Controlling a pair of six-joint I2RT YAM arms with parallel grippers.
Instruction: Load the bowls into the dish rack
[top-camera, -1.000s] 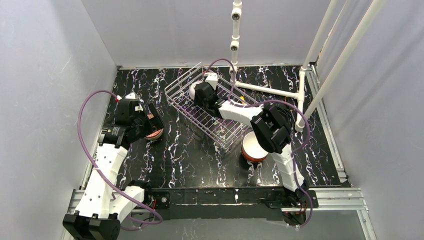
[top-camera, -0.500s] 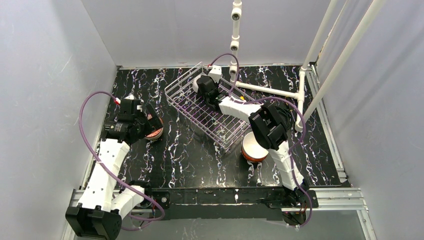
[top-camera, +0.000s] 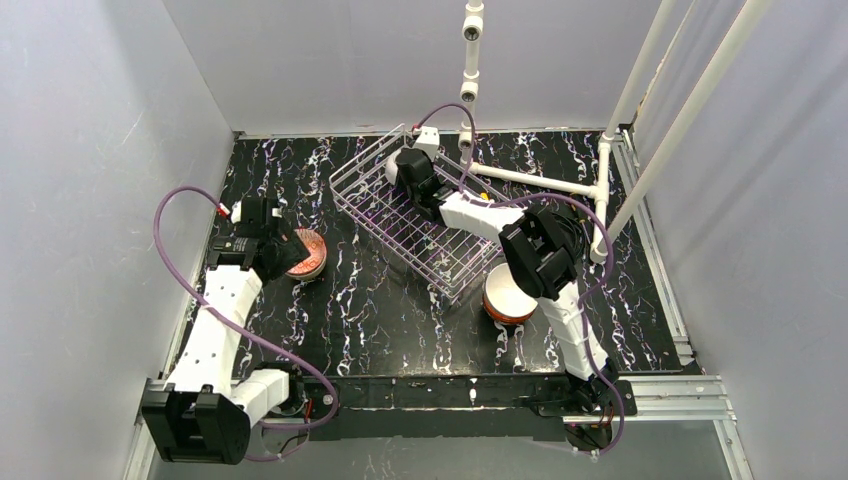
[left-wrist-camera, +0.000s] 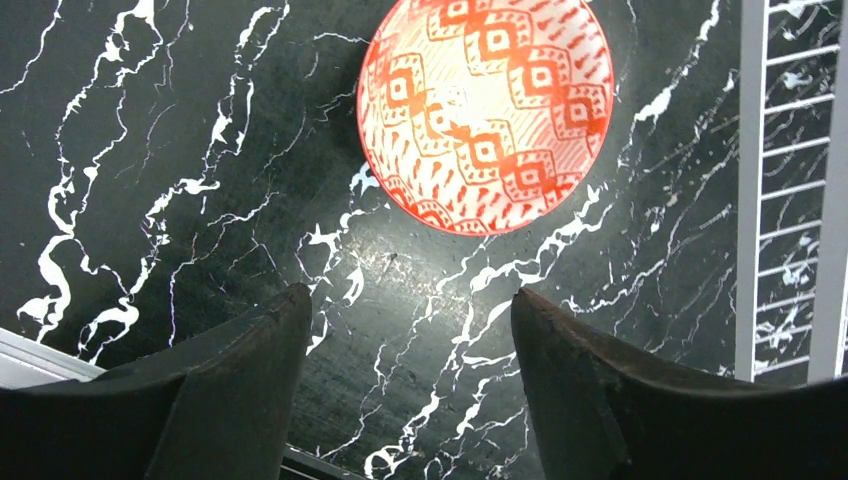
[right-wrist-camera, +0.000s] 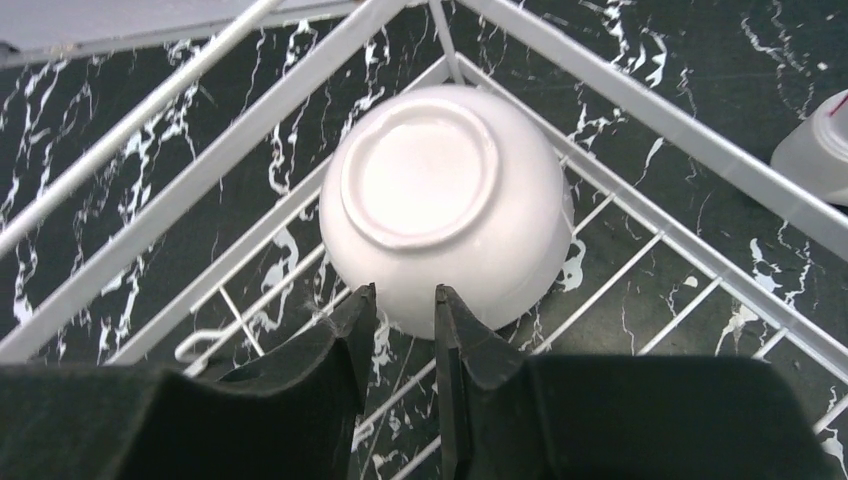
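The red patterned bowl (left-wrist-camera: 487, 110) lies right side up on the table (left-wrist-camera: 150, 150), ahead of the left gripper (left-wrist-camera: 410, 298) and slightly to its right, not touching the fingertips. Those fingers are spread wide and hold nothing. The left arm is the nearer one. The right gripper (right-wrist-camera: 400, 300), its fingers nearly closed, is near but does not grip the rim of the white bowl (right-wrist-camera: 440, 200), which lies upside down in the far corner of the dish rack (top-camera: 420, 240).

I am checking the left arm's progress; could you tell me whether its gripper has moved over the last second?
Yes. The left gripper has drawn back toward the left edge of the table, off the red-orange bowl, now mostly uncovered.
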